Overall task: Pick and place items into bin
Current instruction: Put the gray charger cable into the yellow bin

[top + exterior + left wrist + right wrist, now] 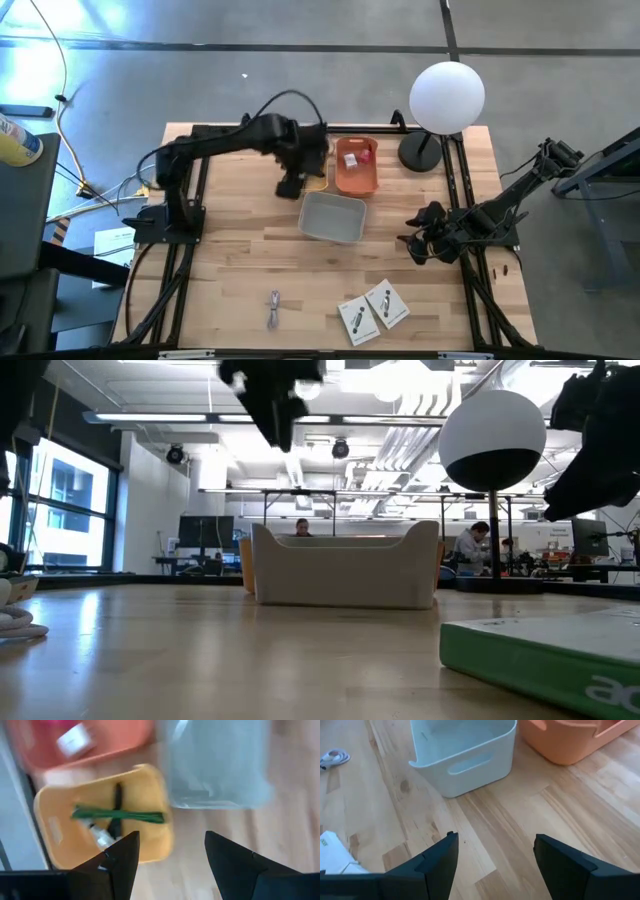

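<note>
My left gripper hangs open above the table beside a yellow bin, with nothing between its fingers; in the high view it is at the bin's near side. In the yellow bin lie a green-handled tool, a dark bit and a white bit. An orange bin next to it holds a white cube and a red one. Two white packets and a small silver bit lie flat near the table's front edge. My right gripper waits open at the right.
A grey bin stands in the table's middle, just near of the orange one. A lamp with a white globe stands at the far right. Bare wood lies between the bins and the front edge.
</note>
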